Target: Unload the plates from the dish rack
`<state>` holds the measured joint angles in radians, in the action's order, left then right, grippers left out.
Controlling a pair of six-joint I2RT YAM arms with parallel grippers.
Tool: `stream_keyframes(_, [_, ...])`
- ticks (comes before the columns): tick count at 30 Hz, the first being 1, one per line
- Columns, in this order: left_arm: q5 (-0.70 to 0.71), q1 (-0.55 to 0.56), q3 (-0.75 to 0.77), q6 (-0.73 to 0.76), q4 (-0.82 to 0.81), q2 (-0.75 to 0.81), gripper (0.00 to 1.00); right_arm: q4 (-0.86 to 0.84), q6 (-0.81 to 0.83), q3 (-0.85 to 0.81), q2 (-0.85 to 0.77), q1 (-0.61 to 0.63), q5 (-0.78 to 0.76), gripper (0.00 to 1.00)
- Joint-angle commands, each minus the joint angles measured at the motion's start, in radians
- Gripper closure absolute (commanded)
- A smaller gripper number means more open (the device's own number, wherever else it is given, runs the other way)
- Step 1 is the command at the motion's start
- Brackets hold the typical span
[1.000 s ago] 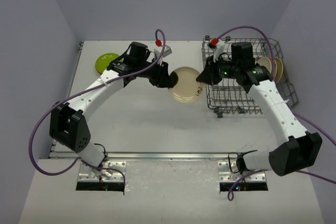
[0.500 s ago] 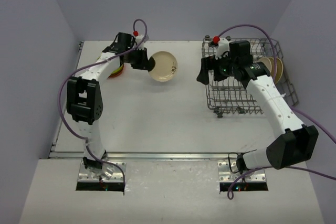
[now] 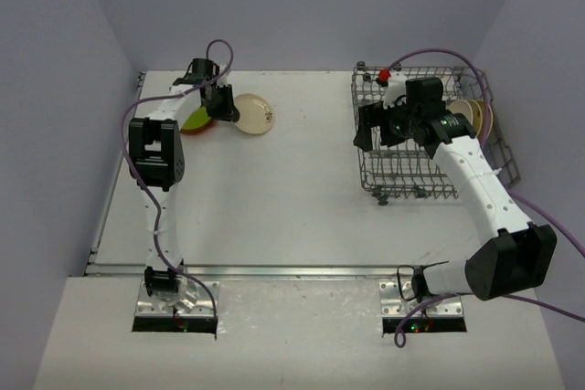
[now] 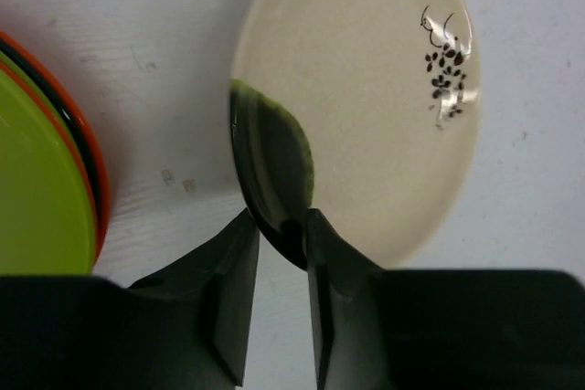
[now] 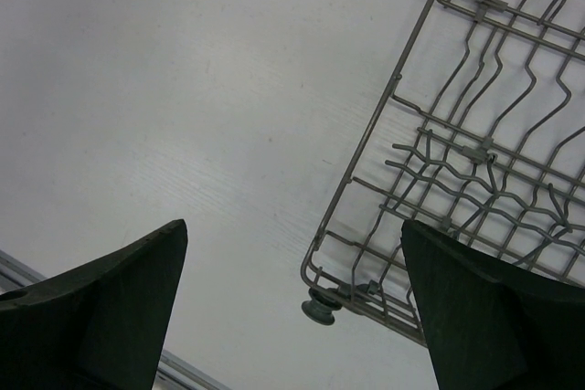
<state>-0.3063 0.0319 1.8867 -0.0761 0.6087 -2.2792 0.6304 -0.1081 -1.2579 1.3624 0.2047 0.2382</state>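
Note:
A beige plate [image 3: 253,114] with a small dark print lies on the table at the back left, beside a lime green plate [image 3: 196,118] stacked on an orange one [image 4: 91,184]. My left gripper [image 3: 224,109] is open only a little, its jaws loosely round the beige plate's [image 4: 384,107] near rim. The grey wire dish rack [image 3: 402,191] stands at the back right with beige plates [image 3: 471,116] upright at its right end. My right gripper [image 3: 370,127] hangs wide open and empty over the rack's left side. Its wrist view shows the rack's corner [image 5: 475,148] between the jaws.
A round knob [image 5: 320,308] marks the rack's corner. Purple cables loop above both arms. The metal rail [image 3: 292,271] of the table's near edge runs between the two arm bases. Grey walls close in the back and both sides.
My left arm swung far left with the beige plate, set it flat beside the green and orange stack, and its jaws parted slightly. My right gripper opened wide and drew back over the rack.

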Motion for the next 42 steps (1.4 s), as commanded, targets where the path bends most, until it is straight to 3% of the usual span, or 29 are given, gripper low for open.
stream_keyframes(1, [0.098, -0.001, 0.074, 0.018, 0.003, -0.039, 0.71, -0.008, 0.016, -0.005, -0.017, -0.011, -0.017, 0.01])
stream_keyframes(5, [0.132, -0.001, 0.094, 0.019, 0.010, -0.047, 0.59, 0.001, 0.026, 0.001, -0.035, -0.026, -0.028, 0.01])
stream_keyframes(15, [0.180, -0.001, 0.086, 0.039, 0.032, 0.045, 0.56, 0.018, 0.050, -0.048, -0.082, -0.115, -0.111, 0.01])
stream_keyframes(18, [0.182, 0.003, 0.027, 0.056, 0.017, 0.127, 0.46, 0.017, 0.095, -0.077, -0.077, -0.171, -0.205, 0.01])
stream_keyframes(24, [0.215, 0.080, -0.131, 0.138, -0.042, 0.390, 0.34, -0.029, 0.244, -0.124, 0.012, -0.360, -0.348, 0.20])
stream_keyframes(29, [0.375, 0.232, -0.283, 0.200, -0.099, 0.602, 0.28, -0.057, 0.257, -0.195, 0.147, -0.499, -0.318, 0.30])
stream_keyframes(38, [0.548, 0.391, -0.418, 0.240, -0.190, 0.777, 0.19, -0.055, 0.271, -0.383, 0.407, -0.557, -0.283, 0.50])
stream_keyframes(42, [0.585, 0.419, -0.466, 0.270, -0.244, 0.813, 0.17, -0.057, 0.271, -0.432, 0.490, -0.561, -0.276, 0.52])
